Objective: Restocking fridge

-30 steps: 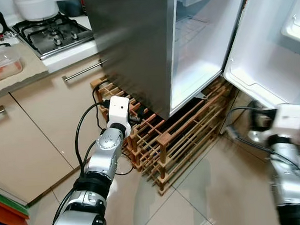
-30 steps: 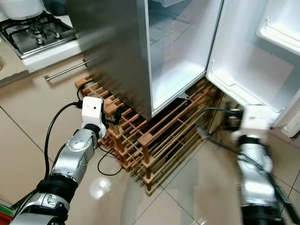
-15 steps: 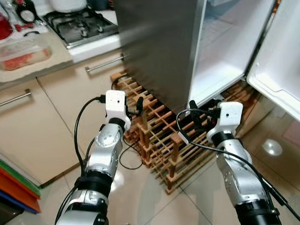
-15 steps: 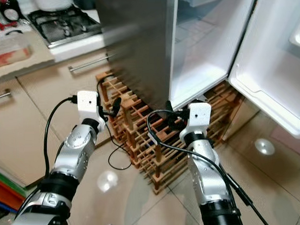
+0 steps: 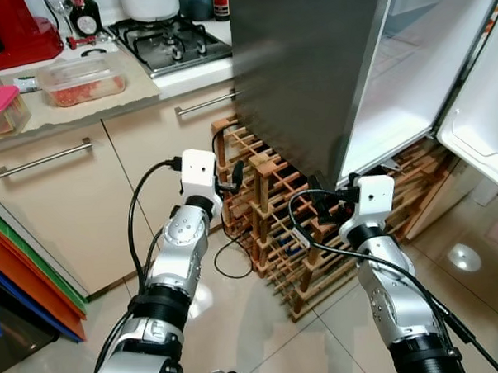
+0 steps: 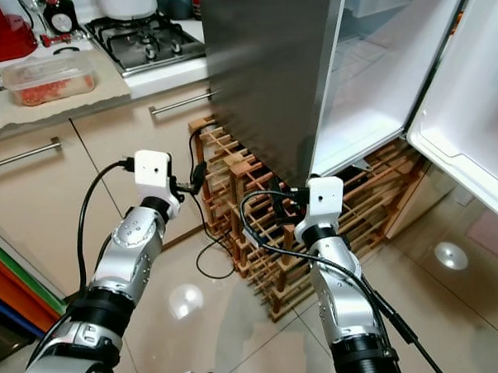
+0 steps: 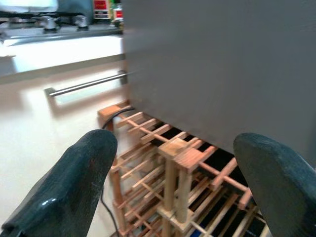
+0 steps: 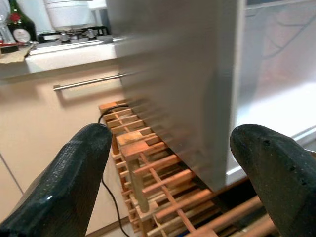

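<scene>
Two hands, left hand (image 7: 173,168) and right hand (image 8: 170,163), hang released and empty before the wooden rack (image 5: 288,226). The fridge (image 5: 310,68) is cut off above; its shelves are blurred. Steel-sided, white within, it stands on the rack beside the tabletop (image 5: 80,107), door (image 5: 482,118) open. Since a second ago the view has swung left, showing a lidded food container (image 5: 87,78).

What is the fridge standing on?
The fridge stands on a wooden rack of crossed slats, with a black cable trailing beside it. How far the rack extends beneath is hidden by the fridge body.
</scene>
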Available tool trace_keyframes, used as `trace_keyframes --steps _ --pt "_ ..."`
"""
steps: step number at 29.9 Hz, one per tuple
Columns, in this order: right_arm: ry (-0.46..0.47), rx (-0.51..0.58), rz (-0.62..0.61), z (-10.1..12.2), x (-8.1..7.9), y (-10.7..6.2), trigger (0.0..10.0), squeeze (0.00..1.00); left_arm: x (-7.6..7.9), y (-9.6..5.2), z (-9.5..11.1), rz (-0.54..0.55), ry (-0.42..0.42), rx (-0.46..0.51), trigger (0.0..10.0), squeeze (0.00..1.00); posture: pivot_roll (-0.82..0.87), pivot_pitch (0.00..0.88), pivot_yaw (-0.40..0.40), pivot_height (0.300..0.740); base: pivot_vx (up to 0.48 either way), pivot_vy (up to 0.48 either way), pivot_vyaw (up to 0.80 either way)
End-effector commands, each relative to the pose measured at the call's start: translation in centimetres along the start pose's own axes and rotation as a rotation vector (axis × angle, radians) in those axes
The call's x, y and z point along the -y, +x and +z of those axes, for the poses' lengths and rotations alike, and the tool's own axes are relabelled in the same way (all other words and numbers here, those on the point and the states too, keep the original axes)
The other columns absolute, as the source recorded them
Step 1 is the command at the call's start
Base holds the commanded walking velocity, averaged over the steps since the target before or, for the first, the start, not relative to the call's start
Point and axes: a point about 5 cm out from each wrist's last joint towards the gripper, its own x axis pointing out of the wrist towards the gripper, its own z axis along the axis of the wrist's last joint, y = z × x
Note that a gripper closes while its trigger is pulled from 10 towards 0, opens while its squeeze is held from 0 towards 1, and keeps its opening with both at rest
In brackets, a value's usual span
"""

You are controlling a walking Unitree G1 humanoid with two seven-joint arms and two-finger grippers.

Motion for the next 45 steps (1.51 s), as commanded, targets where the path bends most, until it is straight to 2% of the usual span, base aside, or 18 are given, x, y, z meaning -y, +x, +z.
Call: trace_keyframes --steps 1,4,9,14,17,21,25,29,37,39,43,45 --pt "0.007 -0.010 -0.009 -0.4 0.3 -0.2 10.0 0.00 0.2 0.0 0.6 -0.002 0.008 0.024 10.0 0.00 -0.01 0.000 0.032 0.740 0.000 0.000 0.00" --pt "0.005 -0.013 -0.001 -0.4 0.3 -0.2 10.0 0.00 0.4 0.1 0.8 0.000 0.009 0.035 10.0 0.00 -0.01 0.000 0.028 0.740 0.000 0.000 0.00" --pt "0.003 -0.008 -0.004 -0.4 0.4 -0.1 10.0 0.00 0.2 0.1 1.1 0.026 -0.046 0.045 10.0 0.00 -0.01 0.000 0.028 0.740 0.000 0.000 0.00" --pt "0.001 -0.018 -0.056 -0.5 0.9 0.0 10.0 0.00 0.2 0.1 0.9 0.027 -0.033 0.032 10.0 0.00 -0.01 0.000 0.031 0.740 0.000 0.449 0.00" --pt "-0.005 -0.022 -0.117 -0.6 1.7 -0.2 10.0 0.00 0.0 0.1 0.8 0.031 -0.007 0.017 10.0 0.00 -0.02 0.002 0.036 0.740 0.000 0.000 0.00" --pt "-0.013 -0.018 -0.135 -0.6 1.9 -0.5 10.0 0.00 -0.2 0.0 0.8 0.030 0.018 0.009 10.0 0.00 -0.02 0.003 0.037 0.740 0.000 0.000 0.00" --pt "-0.023 -0.017 -0.169 -1.0 2.4 -1.6 10.0 0.00 -1.7 -0.5 0.4 0.054 0.066 -0.016 10.0 0.00 -0.02 0.007 0.039 0.740 0.000 0.000 0.00" --pt "-0.015 -0.027 -0.179 -1.3 2.4 -1.9 10.0 0.00 -2.3 -0.8 0.2 0.080 0.040 -0.033 10.0 0.00 -0.01 0.011 0.042 0.740 -0.069 0.000 0.00" --pt "-0.014 -0.017 -0.178 -1.0 2.1 -1.9 10.0 0.00 -2.0 -1.0 -0.2 0.074 0.019 -0.042 10.0 0.00 -0.02 0.009 0.041 0.740 -0.371 0.000 0.00" --pt "-0.043 -0.009 -0.191 -0.9 2.4 -2.8 10.0 0.00 -2.5 -1.5 -0.3 0.069 0.057 -0.038 10.0 0.00 -0.01 0.007 0.035 0.740 -0.193 0.000 0.00" --pt "-0.189 -0.031 -0.226 -1.9 3.9 -6.9 10.0 0.00 -5.5 -4.2 -2.5 0.079 0.088 -0.078 10.0 0.00 -0.02 0.012 0.040 0.740 0.000 0.000 0.00" --pt "-0.213 -0.042 -0.238 -2.3 4.3 -7.7 10.0 0.00 -5.9 -4.9 -3.2 0.083 0.108 -0.087 10.0 0.00 -0.02 0.010 0.040 0.740 0.000 0.000 0.00"
